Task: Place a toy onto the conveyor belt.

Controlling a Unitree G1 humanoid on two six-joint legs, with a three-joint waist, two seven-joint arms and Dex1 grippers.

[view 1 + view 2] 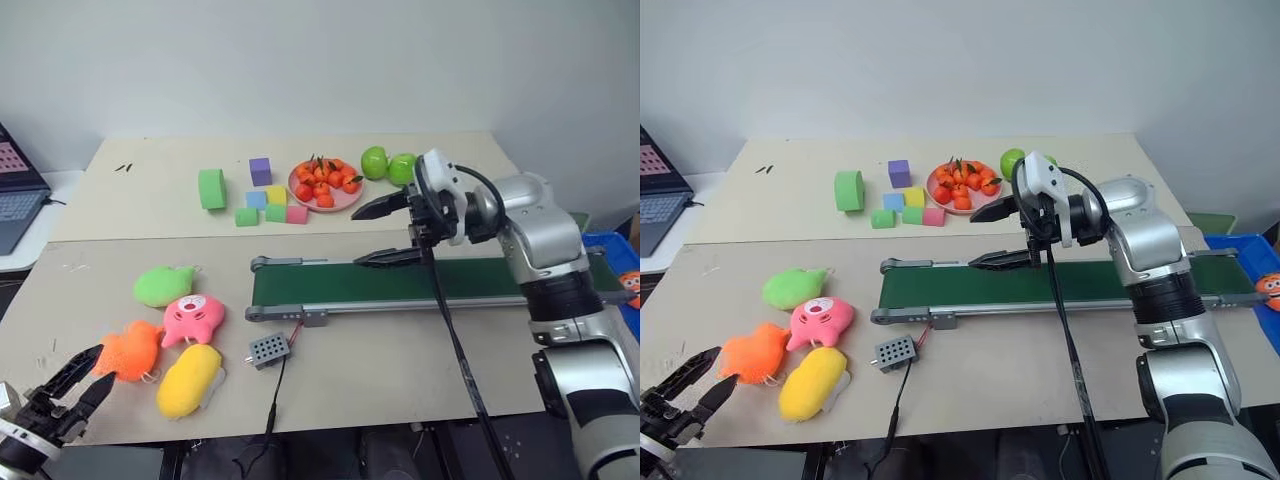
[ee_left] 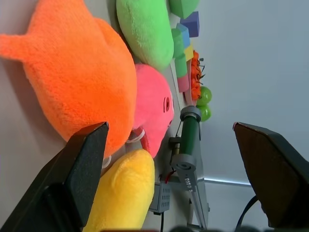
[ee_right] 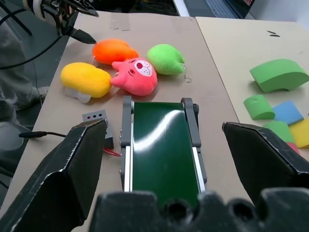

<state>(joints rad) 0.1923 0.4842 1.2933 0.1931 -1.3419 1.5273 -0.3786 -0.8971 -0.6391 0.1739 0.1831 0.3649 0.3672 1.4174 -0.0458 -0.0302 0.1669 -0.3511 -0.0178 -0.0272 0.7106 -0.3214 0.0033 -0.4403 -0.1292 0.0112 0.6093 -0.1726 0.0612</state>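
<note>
Lying just beside the wide-open left gripper (image 1: 85, 372), the orange toy (image 1: 128, 350)

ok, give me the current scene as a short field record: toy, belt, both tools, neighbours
toy: bright orange plush toy, on the table, not gripped
belt: long dark green conveyor belt in grey frame, no toy on it
left tool: open, just beside the toy
right tool: open, above the belt, holding nothing
neighbours: pink plush, yellow plush, green plush
</note>
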